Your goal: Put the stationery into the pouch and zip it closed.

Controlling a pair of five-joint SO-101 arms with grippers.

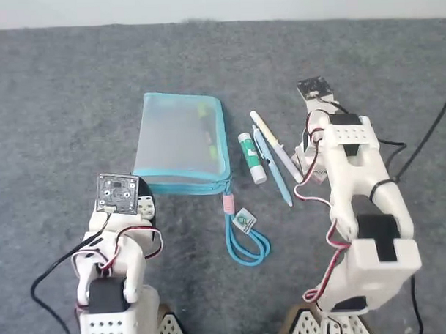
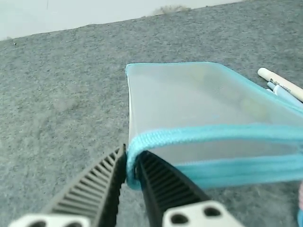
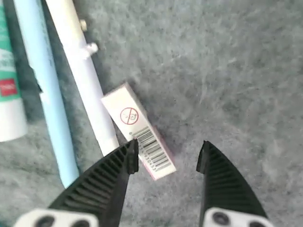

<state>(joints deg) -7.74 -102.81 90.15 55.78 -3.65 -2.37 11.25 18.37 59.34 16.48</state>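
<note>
Turquoise-edged translucent mesh pouch [image 1: 179,139] lies mid-table on the grey felt table [image 1: 60,107], its near corner pinched by the left gripper [image 2: 130,158]. The right gripper [image 3: 169,147] hangs spread over a small white boxed eraser [image 3: 142,137] beside the slim white pen [image 3: 80,71]. Loading seems to be only beginning; next the jaws should close on the eraser.

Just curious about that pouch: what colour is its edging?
The edging is turquoise blue, around the frosted see-through pouch; the left wrist view shows it best.

Grey carpeted table [image 1: 60,107] carries a teal pouch [image 1: 179,139], glue stick [image 1: 250,157], blue pen [image 1: 273,169], white pen [image 1: 275,145], small box [image 3: 139,132].
</note>
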